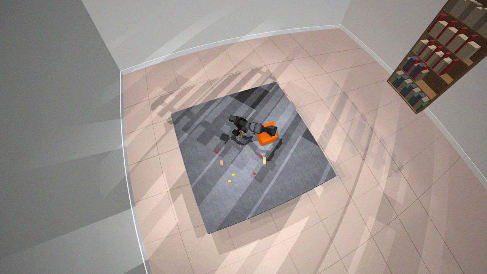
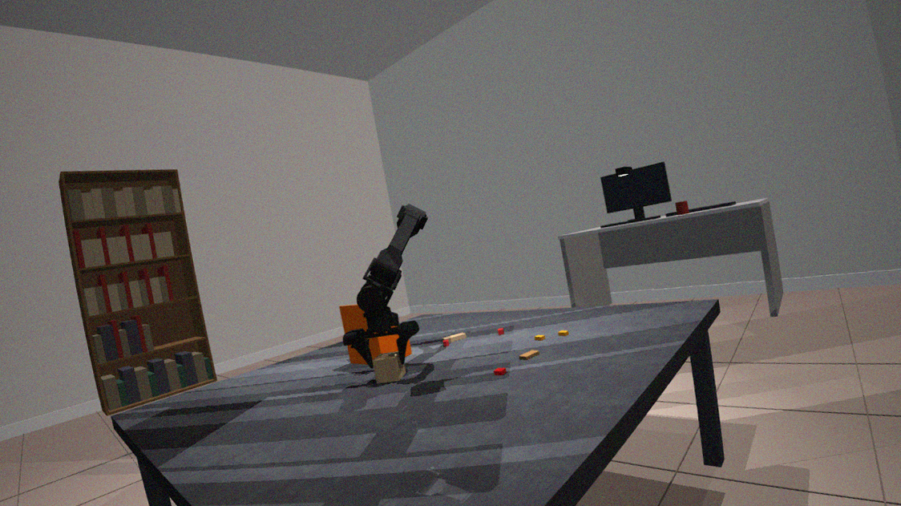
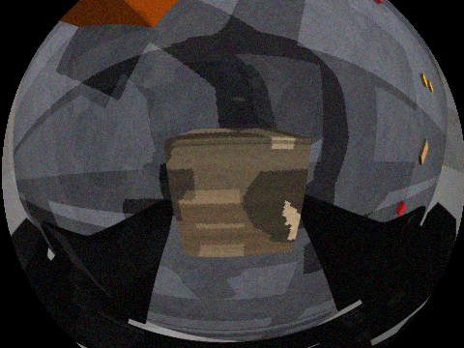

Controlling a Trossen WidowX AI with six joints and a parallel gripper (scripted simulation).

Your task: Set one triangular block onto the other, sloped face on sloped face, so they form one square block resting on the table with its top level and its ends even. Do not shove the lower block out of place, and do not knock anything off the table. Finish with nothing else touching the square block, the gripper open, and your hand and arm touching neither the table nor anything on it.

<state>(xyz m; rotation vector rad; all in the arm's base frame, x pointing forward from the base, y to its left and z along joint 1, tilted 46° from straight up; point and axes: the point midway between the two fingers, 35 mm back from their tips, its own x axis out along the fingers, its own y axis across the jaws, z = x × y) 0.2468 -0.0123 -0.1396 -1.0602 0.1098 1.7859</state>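
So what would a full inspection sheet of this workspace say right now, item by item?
Surface: dark grey table top, streaked with light and shadow.
Job's things: tan wooden square block made of the stacked triangular halves, resting on the table; top looks about level.
Clutter: small red cubes, yellow bits, flat orange pieces, scattered apart from the block.
Grippers: black parallel-jaw gripper open, fingers either side of the block, gaps showing.
Cables: nothing seen.
Surroundings: orange base box, wooden bookshelf, grey desk with monitor, tiled floor.
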